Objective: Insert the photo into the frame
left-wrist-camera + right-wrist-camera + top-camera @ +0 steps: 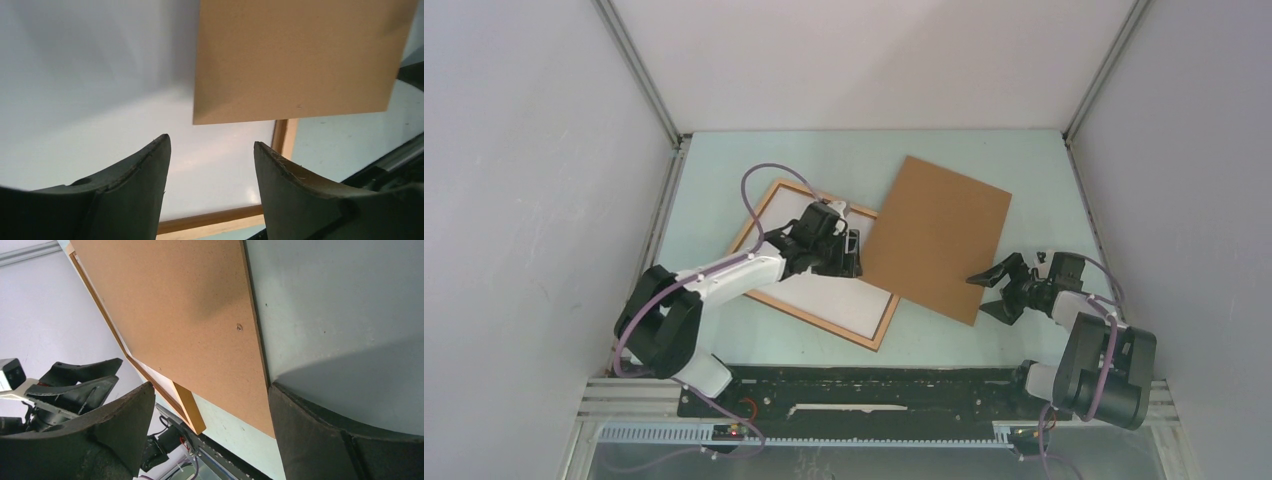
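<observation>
Standing spread with nothing between them, the jaws of the left gripper [210, 150] are hanging just above a plain white sheet [75, 100] that is filling the inside of the frame [210, 222]. Whether that sheet is the photo turned face down cannot be told, since its surface is showing only white. In the left wrist view, a corner of the frame's light wooden rail is showing between and beyond the jaws.

The frame is lying flat on the pale counter [709, 200], turned at an angle, left of the middle. The left arm [724, 275] is reaching over it from the near left corner.

A brown backing board [939, 235] is lying flat to the frame's right. One of its corners is overlapping the frame's right-hand rail and a little of the white sheet.

The jaws of the right gripper [996, 293] are also standing wide apart and gripping nothing. They are sitting low over the counter, just beside the board's near right edge and pointing toward it. Whether they are touching the board cannot be told. In the right wrist view, the board's edge is running down toward the gripper, with bare counter on its far side.
</observation>
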Controlling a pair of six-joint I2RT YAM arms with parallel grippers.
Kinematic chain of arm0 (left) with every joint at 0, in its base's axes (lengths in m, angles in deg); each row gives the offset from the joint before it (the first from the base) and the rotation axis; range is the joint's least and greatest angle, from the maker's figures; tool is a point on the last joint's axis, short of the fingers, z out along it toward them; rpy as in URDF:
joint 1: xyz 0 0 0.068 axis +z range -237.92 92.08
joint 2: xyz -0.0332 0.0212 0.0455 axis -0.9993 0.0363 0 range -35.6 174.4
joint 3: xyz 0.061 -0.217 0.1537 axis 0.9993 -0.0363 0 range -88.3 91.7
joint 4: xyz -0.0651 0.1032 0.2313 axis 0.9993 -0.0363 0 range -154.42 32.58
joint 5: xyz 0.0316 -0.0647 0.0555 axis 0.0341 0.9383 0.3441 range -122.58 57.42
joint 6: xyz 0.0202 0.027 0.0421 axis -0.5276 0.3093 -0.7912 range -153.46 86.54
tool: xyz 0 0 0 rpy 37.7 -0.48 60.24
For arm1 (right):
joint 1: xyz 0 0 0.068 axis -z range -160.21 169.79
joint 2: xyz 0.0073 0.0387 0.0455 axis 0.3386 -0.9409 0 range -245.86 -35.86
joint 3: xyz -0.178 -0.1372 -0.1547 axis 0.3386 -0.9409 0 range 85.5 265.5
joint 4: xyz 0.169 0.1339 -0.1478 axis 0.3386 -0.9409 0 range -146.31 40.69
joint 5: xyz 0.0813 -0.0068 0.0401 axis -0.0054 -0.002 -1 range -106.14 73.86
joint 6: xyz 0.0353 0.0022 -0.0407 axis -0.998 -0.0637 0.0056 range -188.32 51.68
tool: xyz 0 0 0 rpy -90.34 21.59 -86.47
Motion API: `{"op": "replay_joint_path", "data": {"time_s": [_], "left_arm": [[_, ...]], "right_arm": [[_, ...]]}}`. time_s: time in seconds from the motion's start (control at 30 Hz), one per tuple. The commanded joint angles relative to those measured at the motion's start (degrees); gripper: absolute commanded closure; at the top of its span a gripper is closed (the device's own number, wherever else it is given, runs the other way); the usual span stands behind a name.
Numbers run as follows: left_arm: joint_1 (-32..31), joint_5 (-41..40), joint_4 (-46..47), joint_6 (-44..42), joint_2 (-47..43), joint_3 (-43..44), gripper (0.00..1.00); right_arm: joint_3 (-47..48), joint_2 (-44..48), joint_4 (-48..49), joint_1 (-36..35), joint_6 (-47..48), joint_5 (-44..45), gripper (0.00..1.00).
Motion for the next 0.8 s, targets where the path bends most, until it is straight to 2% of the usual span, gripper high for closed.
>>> {"op": "replay_joint_path", "data": {"time_s": [0.0, 0.17, 0.4, 0.77], "left_arm": [[-0.4, 5.8, 2.7, 1.0, -0.9, 5.1, 0.35], [-0.7, 13.4, 10.5, 8.0, 4.4, 5.3, 0.42], [0.9, 13.5, 14.2, 9.2, 11.0, 5.8, 0.45], [2.2, 15.0, 20.2, 11.9, 13.3, 1.1, 0.45]], "right_arm": [[1.2, -0.7, 0.1, 0.6, 2.4, 2.3, 0.09], [1.6, -2.5, 0.8, 1.1, 2.8, 0.9, 0.09], [1.5, -3.7, 2.4, 1.3, 3.0, -2.3, 0.08], [1.1, -6.0, 4.4, 3.8, 2.5, -4.4, 0.08]]}}
